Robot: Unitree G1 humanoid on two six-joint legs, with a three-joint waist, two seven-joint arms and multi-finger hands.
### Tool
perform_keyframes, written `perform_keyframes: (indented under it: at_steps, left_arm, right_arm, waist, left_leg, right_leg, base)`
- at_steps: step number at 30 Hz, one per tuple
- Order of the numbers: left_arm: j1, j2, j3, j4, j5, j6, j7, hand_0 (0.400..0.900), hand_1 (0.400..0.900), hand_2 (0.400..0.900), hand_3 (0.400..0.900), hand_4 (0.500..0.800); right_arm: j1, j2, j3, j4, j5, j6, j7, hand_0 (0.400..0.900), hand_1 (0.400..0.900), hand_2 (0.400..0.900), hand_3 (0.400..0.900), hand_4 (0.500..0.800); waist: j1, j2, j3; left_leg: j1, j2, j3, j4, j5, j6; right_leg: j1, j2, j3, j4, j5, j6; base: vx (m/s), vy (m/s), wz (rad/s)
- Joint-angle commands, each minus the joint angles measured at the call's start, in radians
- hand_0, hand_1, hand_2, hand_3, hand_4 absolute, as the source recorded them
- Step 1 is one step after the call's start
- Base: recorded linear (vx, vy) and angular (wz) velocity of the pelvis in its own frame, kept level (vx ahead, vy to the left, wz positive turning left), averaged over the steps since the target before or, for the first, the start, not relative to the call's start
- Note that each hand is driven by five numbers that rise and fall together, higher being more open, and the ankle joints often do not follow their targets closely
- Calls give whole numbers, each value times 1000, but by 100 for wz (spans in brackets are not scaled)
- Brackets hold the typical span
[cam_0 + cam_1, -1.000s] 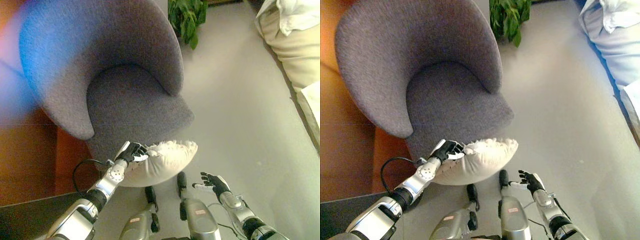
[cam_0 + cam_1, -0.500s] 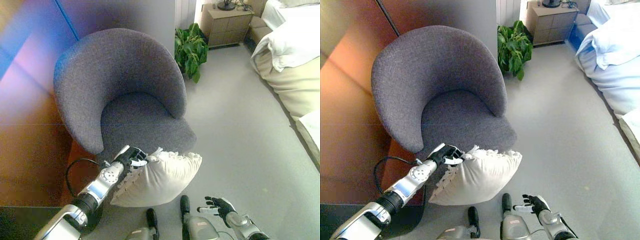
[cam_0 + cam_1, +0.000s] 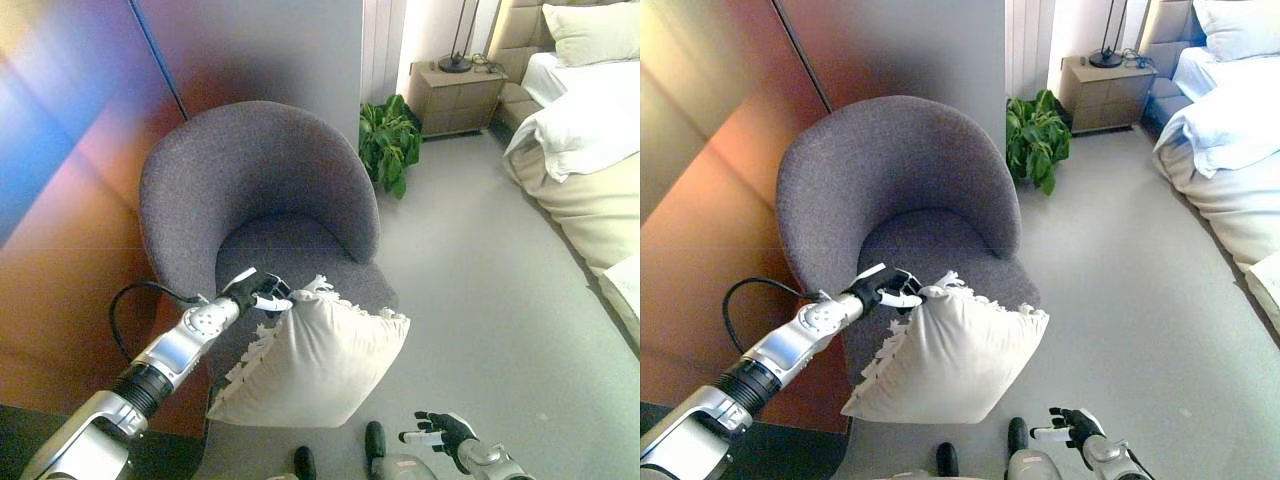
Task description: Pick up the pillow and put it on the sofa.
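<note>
we hold the pillow (image 3: pixel 320 355) by its upper left corner with our left hand (image 3: pixel 252 293), the fingers (image 3: pixel 272 303) pinched on the frilled edge, so the rest of the cream cushion hangs down and to the right at the centre bottom of the frame, tilted on one corner. it hangs in front of the front edge of the grey armchair (image 3: pixel 250 190), which fills the middle of the frame, and we judge it is clear of the floor (image 3: pixel 480 300), since its lower corner dangles free with nothing visibly under it. gripping a single corner lets one hand carry it, though the weight swings below the hold, and a thin pinch on fabric could slip if we move sharply. our right hand (image 3: pixel 440 432) shows at the lower right edge, fingers spread and relaxed, holding nothing, well apart from the pillow; it seems kept out of the way while free to support the cushion. the seat of the armchair is bare and lies just behind the pillow, so the carry looks mostly done and what remains, as we judge it, is to bring the cushion over the seat and let go. a potted plant (image 3: pixel 390 145) stands at upper centre and a bed (image 3: pixel 575 130) at upper right.
</note>
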Motion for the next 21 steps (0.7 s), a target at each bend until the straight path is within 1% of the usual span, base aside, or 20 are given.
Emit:
perform_keyframes:
  at_steps: [1, 2, 3, 6, 8, 9, 10, 11, 15, 19, 21]
  left_arm:
    - [-344, 86, 159, -21, -190, -83, 80, 400, 400, 400, 400, 500]
    - [-359, 92, 174, 7, -222, -88, 92, 400, 400, 400, 400, 500]
    - [-371, 102, 187, 31, -231, -85, 91, 400, 400, 400, 400, 500]
    - [-412, 130, 192, 102, -231, -86, 84, 400, 400, 400, 400, 500]
    - [-456, 161, 173, 166, -195, -103, 59, 400, 400, 400, 400, 500]
    - [-484, 186, 158, 199, -197, -109, 53, 400, 400, 400, 400, 500]
    - [-500, 197, 149, 217, -204, -115, 49, 400, 400, 400, 400, 500]
    - [-526, 219, 136, 247, -207, -126, 41, 400, 400, 400, 400, 500]
    - [-618, 277, 97, 322, -221, -117, 53, 400, 400, 400, 400, 500]
    - [-674, 303, 74, 377, -237, -95, 77, 400, 400, 400, 400, 500]
    - [-708, 311, 65, 427, -254, -88, 96, 400, 400, 400, 400, 500]
  right_arm:
    - [28, -16, 14, 34, -15, -6, 11, 900, 900, 900, 900, 800]
    - [30, -14, 13, 41, -17, -7, 12, 900, 900, 900, 900, 800]
    - [35, -13, 10, 46, -21, -10, 14, 900, 900, 900, 900, 800]
    - [42, -9, 12, 53, -23, -8, 14, 900, 900, 900, 900, 800]
    - [40, -11, 12, 59, -21, -2, 21, 900, 900, 900, 900, 800]
    - [40, -11, 13, 63, -19, 3, 23, 900, 900, 900, 900, 800]
    - [41, -10, 13, 64, -18, 4, 23, 900, 900, 900, 900, 800]
    - [46, -12, 13, 64, -17, 5, 23, 900, 900, 900, 900, 800]
    - [57, -13, 9, 69, -17, 9, 24, 900, 900, 900, 900, 800]
    - [70, -11, 6, 73, -19, 17, 22, 900, 900, 900, 900, 800]
    - [76, -11, 0, 86, -20, 13, 21, 900, 900, 900, 900, 800]
  waist:
    - [26, -10, -122]
    - [26, -8, -127]
    - [26, -7, -132]
    - [26, -4, -142]
    - [26, -2, -149]
    - [27, 1, -154]
    - [28, 1, -155]
    - [27, 4, -157]
    - [24, 12, -160]
    - [21, 16, -162]
    - [18, 21, -164]
  left_leg:
    - [3, 3, -36, 80, -97, -29]
    - [4, 2, -37, 78, -96, -28]
    - [5, 1, -38, 77, -96, -28]
    - [5, -2, -43, 72, -92, -27]
    - [6, -3, -43, 69, -91, -26]
    - [7, -4, -44, 67, -90, -25]
    - [7, -4, -44, 67, -90, -25]
    - [7, -4, -43, 67, -91, -25]
    - [7, -6, -39, 61, -89, -22]
    - [6, -7, -36, 49, -81, -23]
    - [6, -7, -32, 36, -74, -24]
  right_leg:
    - [73, -71, 50, 87, -166, 129]
    - [74, -71, 49, 87, -166, 129]
    - [76, -70, 49, 86, -166, 129]
    - [78, -69, 48, 86, -168, 130]
    - [78, -67, 47, 87, -169, 130]
    - [78, -66, 47, 87, -170, 131]
    - [78, -65, 46, 86, -170, 132]
    - [79, -65, 46, 87, -170, 132]
    - [78, -61, 44, 84, -170, 134]
    - [77, -58, 44, 81, -168, 137]
    - [75, -57, 41, 81, -168, 139]
  base:
    - [65, 5, 2]
    - [67, 5, 1]
    - [80, 4, 1]
    - [74, -3, 2]
    - [86, -14, 3]
    - [80, -15, 3]
    - [84, -9, 2]
    - [71, -3, 3]
    - [68, -6, 2]
    - [64, -5, 5]
    - [68, -3, 6]
